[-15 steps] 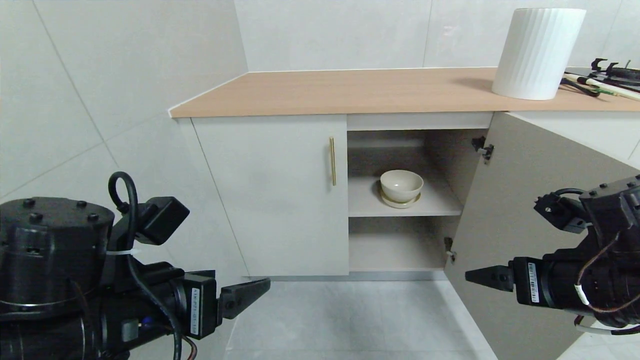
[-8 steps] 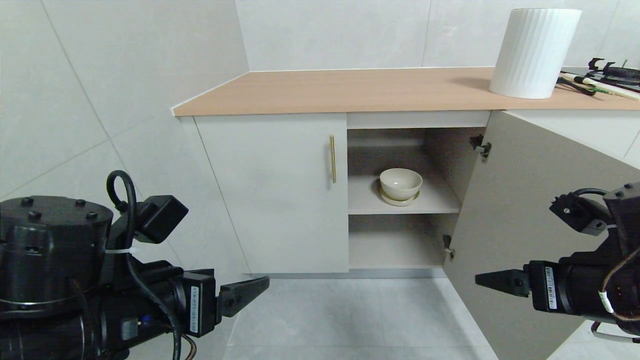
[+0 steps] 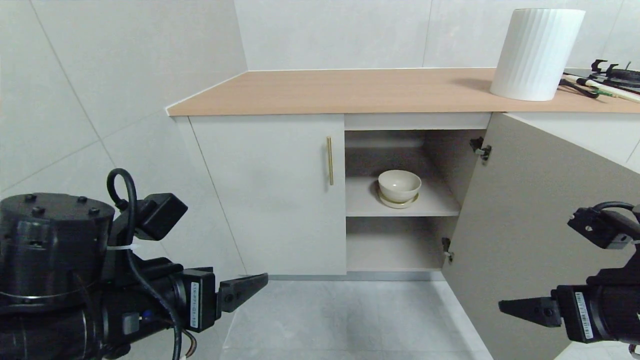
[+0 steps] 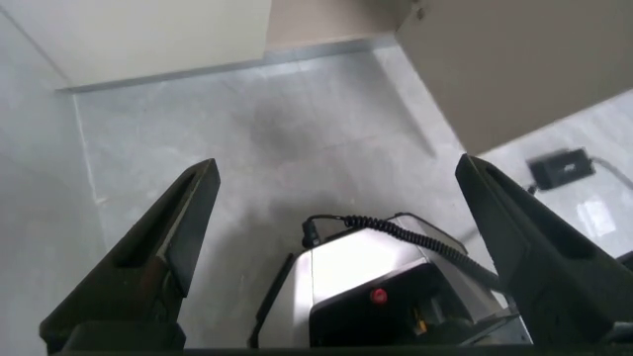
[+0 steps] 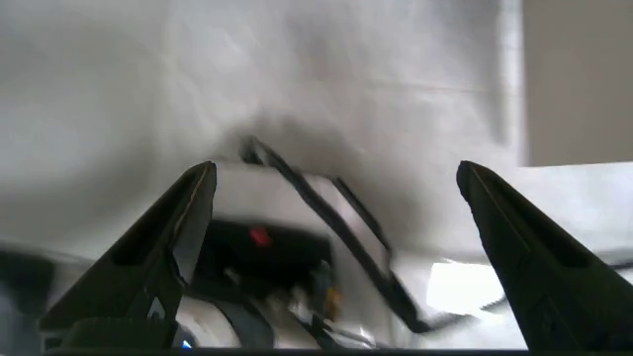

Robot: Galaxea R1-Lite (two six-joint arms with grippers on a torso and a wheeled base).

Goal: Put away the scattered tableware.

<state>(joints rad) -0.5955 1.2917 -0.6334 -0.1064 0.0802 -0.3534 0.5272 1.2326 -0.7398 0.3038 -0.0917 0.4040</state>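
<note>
With the bowl (image 3: 399, 184) set on a saucer (image 3: 398, 203) on the cupboard shelf (image 3: 437, 202), stowing is judged done — the open door (image 3: 520, 225) is to be pushed shut next, left gripper (image 4: 336, 170) and right gripper (image 5: 336, 173) spread empty.

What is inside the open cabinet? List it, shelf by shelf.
On the middle shelf, a bowl sits on a small plate. Whatever lies behind the closed left door is hidden, as is the plate's centre under the bowl.

A kitchen corner here: tiled walls (image 3: 125, 60) upper left, wood countertop (image 3: 350, 92) across the top, bowl (image 3: 399, 185) shelved in the open cabinet (image 3: 270, 200) at centre
</note>
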